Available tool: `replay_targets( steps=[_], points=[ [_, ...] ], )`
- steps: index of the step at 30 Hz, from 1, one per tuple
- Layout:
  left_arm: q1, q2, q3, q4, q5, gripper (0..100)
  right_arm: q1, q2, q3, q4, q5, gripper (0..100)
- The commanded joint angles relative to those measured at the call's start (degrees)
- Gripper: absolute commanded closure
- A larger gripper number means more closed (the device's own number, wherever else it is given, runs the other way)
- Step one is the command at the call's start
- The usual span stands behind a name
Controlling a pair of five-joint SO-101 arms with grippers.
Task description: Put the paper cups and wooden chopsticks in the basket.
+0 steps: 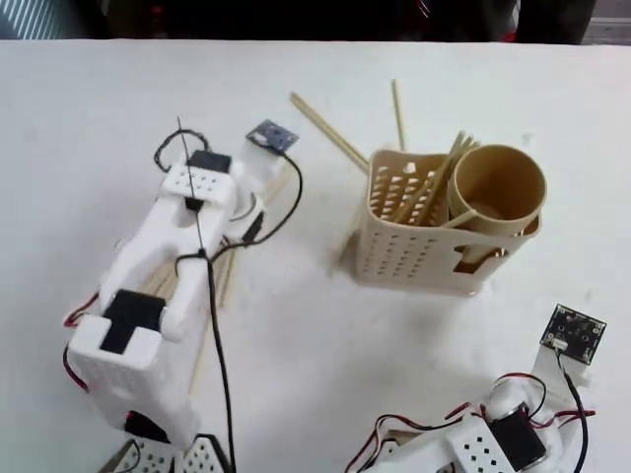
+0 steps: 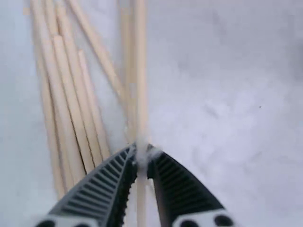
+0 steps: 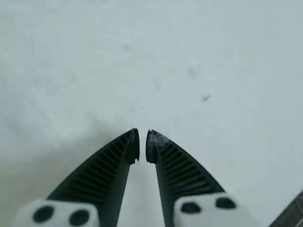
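Low over the tabletop [image 1: 296, 345], the left end effector [image 2: 141, 153] is closed on a single wooden chopstick [image 2: 140, 71], pinching it at the very tips of the jaws. The loose chopsticks [image 2: 61, 94] lie in a fan just beside it, one of them almost touching the held stick.

To do this step well, the lift should probably go straight up so the neighbouring stick is not dragged along. With the grip this close to the tips, the stick could swing or slip. It would then need tipping end-down to go into the basket.

The basket [image 1: 399, 251] stands well apart toward the right arm. It already holds a paper cup [image 1: 498, 182] and several slanted sticks [image 1: 429, 182], which leave only a narrow gap to aim for. Two stray chopsticks [image 1: 325, 128] lie by the basket's far side. The right end effector [image 3: 142, 142] is closed on nothing, over bare tabletop, out of the path.
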Motion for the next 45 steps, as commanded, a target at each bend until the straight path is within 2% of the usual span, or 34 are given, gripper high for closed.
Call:
replay_targets(
  steps=[1, 12, 17, 22, 29, 34, 42, 45],
  points=[
    [0.0, -3.6, 2.3, -6.2, -2.5, 90, 0.5, 0.0, 0.5, 0.0, 0.4, 96.1],
    [1.3, -3.8, 2.2, -15.3, -2.6, 89, 0.5, 0.0, 0.5, 0.0, 0.4, 96.1],
    [3.5, -3.5, 0.8, -15.3, -2.5, 88, 0.5, 0.0, 0.5, 0.0, 0.4, 96.1],
    [3.0, -3.4, 0.4, -15.3, -2.6, 81, 0.5, 0.0, 0.5, 0.0, 0.4, 96.1],
    [3.3, -1.3, -0.4, -15.8, -2.6, 81, 0.5, 0.0, 0.5, 0.0, 0.4, 96.1],
    [2.5, 6.7, -7.1, -13.7, -2.4, 81, 0.5, 0.0, 0.5, 0.0, 0.4, 96.1],
    [1.6, 19.0, -21.9, -3.5, -2.2, 81, 0.5, 0.0, 0.5, 0.0, 0.4, 96.1],
    [0.7, 21.7, -26.4, 0.0, 0.3, 86, 0.5, 0.0, 0.5, 0.0, 0.4, 96.1]
  ],
)
